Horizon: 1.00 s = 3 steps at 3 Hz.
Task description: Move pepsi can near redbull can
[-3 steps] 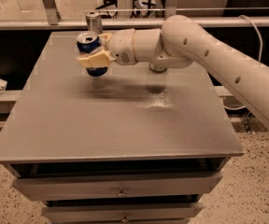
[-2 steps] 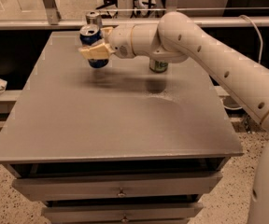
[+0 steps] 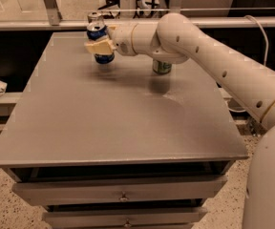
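Moved: the gripper (image 3: 99, 46) and the pepsi can (image 3: 97, 33) sit further toward 12 o'clock than a second ago, closer to the table's far edge.
Drawers (image 3: 123, 191): at 6 o'clock, grey metal fronts with small knobs.
Table (image 3: 113, 128): flat, matte grey top with squared edges.
Green can (image 3: 162, 67): at 3 o'clock from the pepsi can, partly hidden under the smooth white arm (image 3: 214, 61).
Gripper: at 11 o'clock on the table, its cream fingers pinch the pepsi can at mid-body.
Pepsi can: upright in the claw; I cannot tell whether its base touches the top.
Handling: likely light, thin-walled, slick and easily dented, so a mid-wall hold across the width suits it.
Redbull can (image 3: 95, 17): at 12 o'clock, just beyond the pepsi can; slim, silver-topped.
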Each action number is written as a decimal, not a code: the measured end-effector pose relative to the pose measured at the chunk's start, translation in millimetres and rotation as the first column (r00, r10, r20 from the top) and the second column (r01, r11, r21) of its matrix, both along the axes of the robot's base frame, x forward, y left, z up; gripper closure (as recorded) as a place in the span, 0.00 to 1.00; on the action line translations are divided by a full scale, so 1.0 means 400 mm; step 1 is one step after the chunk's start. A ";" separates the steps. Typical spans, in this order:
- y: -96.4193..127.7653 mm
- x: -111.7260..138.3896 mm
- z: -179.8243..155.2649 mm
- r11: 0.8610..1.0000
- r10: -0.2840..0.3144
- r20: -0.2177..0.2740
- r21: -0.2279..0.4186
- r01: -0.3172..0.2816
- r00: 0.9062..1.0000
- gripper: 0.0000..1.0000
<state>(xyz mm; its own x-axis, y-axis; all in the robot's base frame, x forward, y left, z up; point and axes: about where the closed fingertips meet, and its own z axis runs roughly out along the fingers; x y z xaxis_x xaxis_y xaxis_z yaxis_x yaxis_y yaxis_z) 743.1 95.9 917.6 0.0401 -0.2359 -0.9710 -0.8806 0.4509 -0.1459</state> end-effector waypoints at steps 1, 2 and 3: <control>-0.010 0.040 -0.014 0.998 -0.052 -0.016 0.045 0.053 0.999 1.00; -0.021 0.075 -0.031 0.991 -0.094 -0.034 0.089 0.096 0.995 1.00; -0.027 0.096 -0.039 0.984 -0.124 -0.048 0.119 0.129 0.991 0.88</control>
